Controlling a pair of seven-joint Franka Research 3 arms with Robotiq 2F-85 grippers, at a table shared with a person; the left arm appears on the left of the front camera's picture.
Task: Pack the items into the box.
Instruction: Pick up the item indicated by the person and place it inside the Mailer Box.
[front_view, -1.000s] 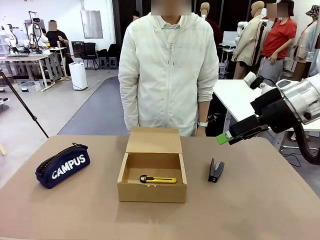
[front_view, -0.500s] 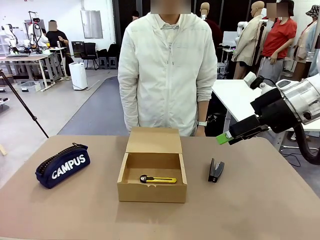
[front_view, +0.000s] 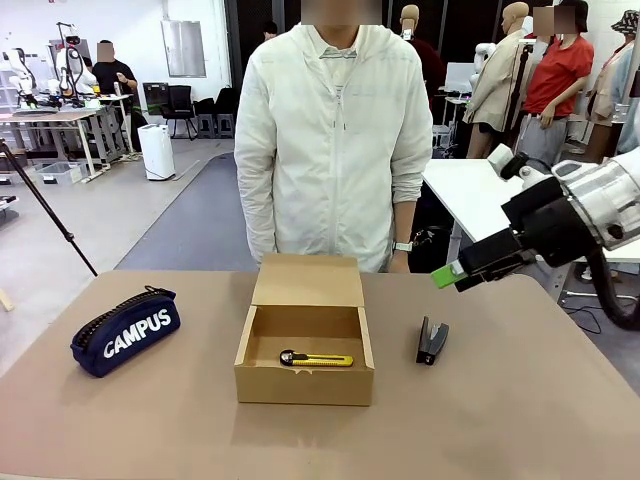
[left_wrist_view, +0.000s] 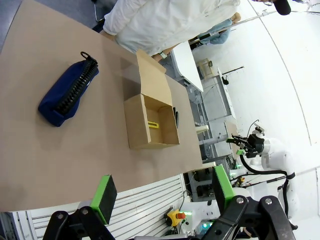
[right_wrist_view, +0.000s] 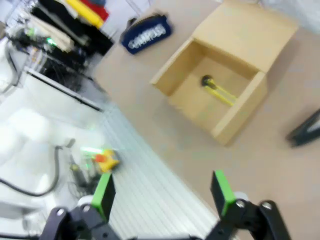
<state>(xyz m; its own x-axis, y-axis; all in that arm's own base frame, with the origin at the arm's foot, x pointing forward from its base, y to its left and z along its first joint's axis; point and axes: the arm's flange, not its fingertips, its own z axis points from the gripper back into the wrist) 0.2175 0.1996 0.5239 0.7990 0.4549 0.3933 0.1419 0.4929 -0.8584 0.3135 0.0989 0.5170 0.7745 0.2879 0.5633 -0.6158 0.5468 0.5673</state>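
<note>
The fingers of the left gripper stand spread wide with nothing between the green pads, high above the table and well apart from every item. The right gripper is likewise fully parted and empty, hanging in the air above and on the near side of the stapler. Judging by how things lie, roughly a third of the packing is done. The open box sits at the near middle of the table with the utility knife already flat on its floor, close to the front wall. The stapler lies on bare table to the box's right. The pencil case lies well off to the box's left, so two items are left to go in, and the lid flap stands raised at the back, not yet folded shut. Some things are hard to read. The right wrist view is smeared, and the stapler there is cut off by the picture's edge. In the front view the right gripper is turned edge-on, so only one green pad is plain and the gap cannot be judged from that side. Farther back, the person stands at the far edge, and the table rim and flap partly hide the hands.
</note>
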